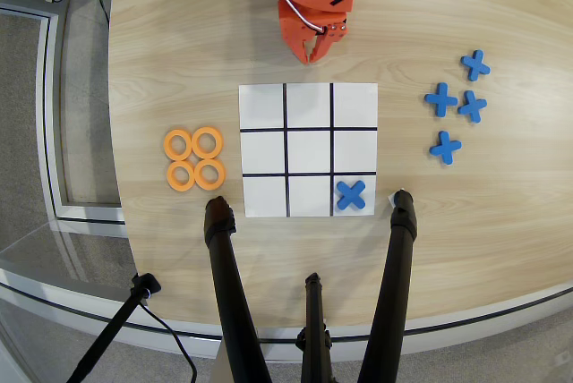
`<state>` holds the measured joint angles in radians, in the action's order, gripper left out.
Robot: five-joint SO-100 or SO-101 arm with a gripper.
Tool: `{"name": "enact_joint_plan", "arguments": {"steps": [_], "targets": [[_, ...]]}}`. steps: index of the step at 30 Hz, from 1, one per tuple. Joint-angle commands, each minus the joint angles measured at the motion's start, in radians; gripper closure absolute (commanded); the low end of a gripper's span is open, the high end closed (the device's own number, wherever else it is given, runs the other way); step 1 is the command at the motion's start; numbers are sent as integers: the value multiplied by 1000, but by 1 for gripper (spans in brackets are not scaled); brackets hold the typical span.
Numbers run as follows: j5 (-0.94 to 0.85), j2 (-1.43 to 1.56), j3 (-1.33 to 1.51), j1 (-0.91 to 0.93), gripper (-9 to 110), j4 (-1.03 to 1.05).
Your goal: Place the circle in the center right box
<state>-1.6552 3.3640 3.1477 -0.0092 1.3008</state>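
Several orange circles lie in a tight square cluster on the wooden table, left of the grid; the nearest to the grid is one circle [208,142]. The white 3x3 grid sheet [309,88] lies in the middle. Its center right box [262,151], the middle-row cell of the left column in this overhead view, is empty. My orange gripper [315,54] hangs over the table just beyond the grid's top edge, far from the circles. Its fingers are together and hold nothing.
A blue cross [351,193] sits in the grid's bottom-right cell. Several more blue crosses [457,106] lie to the right of the grid. Black tripod legs [224,258] cross the table's near edge below the grid.
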Motion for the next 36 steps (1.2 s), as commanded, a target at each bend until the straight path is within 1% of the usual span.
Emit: {"name": "enact_joint_plan", "arguments": {"steps": [1, 9, 15, 20, 24, 25, 26, 28, 33, 36], "targets": [[57, -6, 55, -66, 102, 11], [54, -6, 55, -32, 102, 9], [66, -6, 55, -40, 102, 9], [81, -11, 34, -35, 95, 11], [98, -106, -120, -29, 95, 80], [110, -138, -164, -28, 94, 91], [117, -172, -207, -28, 90, 97], [120, -233, -288, -15, 90, 100], [124, -422, -480, 46, 88, 64], [137, -543, -577, 89, 88, 9]]}}
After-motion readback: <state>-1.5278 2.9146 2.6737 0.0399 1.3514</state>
